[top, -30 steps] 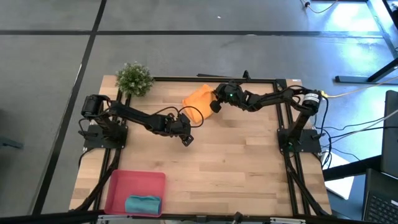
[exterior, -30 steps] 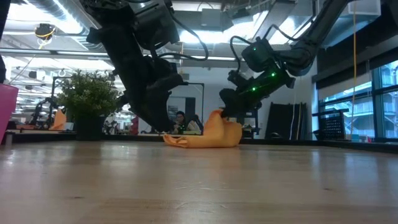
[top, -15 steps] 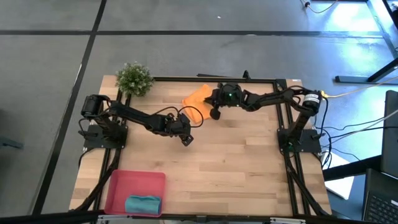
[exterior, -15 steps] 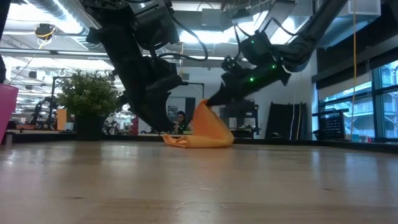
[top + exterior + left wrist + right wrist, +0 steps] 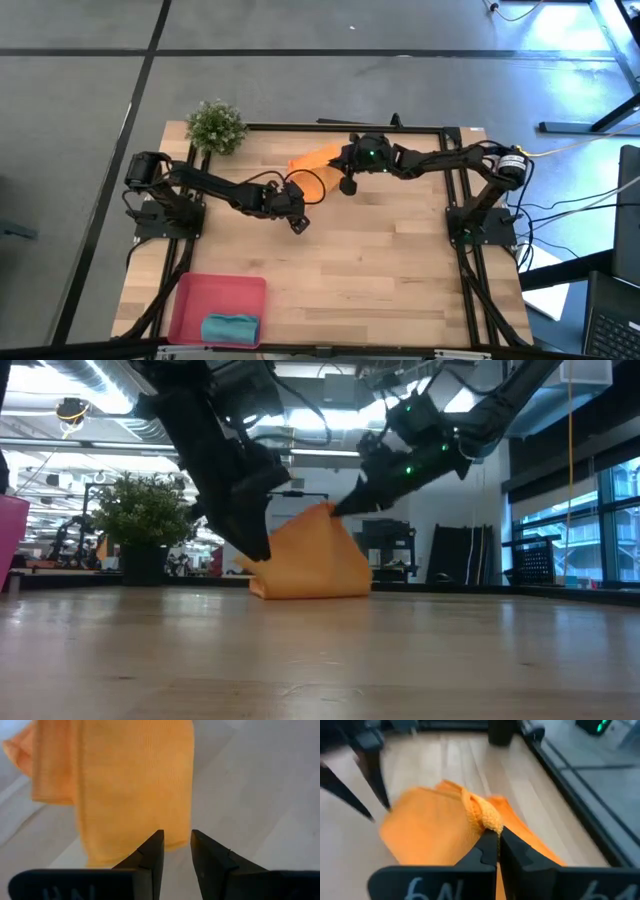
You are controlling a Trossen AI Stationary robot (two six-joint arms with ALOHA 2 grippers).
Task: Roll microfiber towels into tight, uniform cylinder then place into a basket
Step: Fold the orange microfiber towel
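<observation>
The orange towel (image 5: pixel 313 163) stands like a tent at the table's far middle, its lower edge (image 5: pixel 310 593) on the wood. My right gripper (image 5: pixel 335 512) is shut on its peak, also seen in the right wrist view (image 5: pixel 496 836). My left gripper (image 5: pixel 176 840) hovers at the towel's near edge (image 5: pixel 130 855) with a narrow gap between its fingers. In the low view it (image 5: pixel 262 555) is at the towel's left slope. The teal towel (image 5: pixel 230 327) lies rolled in the red-pink basket (image 5: pixel 215 290). My right gripper pinches a bunched ridge of the orange towel (image 5: pixel 487 817) between its two fingers, several gathered layers. The fingers slant down from the table's right side. The cloth hangs below them and spreads out, its lower edge on the table. My left gripper's fingertips (image 5: pixel 156 840) overlap the towel's edge; I cannot tell whether they touch it.
A small potted plant (image 5: pixel 215 126) stands at the far left corner. The basket sits at the near left corner. Bare wood stretches across the middle and right of the table (image 5: pixel 400 260). Black frame rails run along the table's sides.
My right gripper has risen and tipped closer to level, still shut on the orange towel. The towel has been drawn up from a low crumpled heap into a taller, wider tent, while its lower edge has stayed on the table.
</observation>
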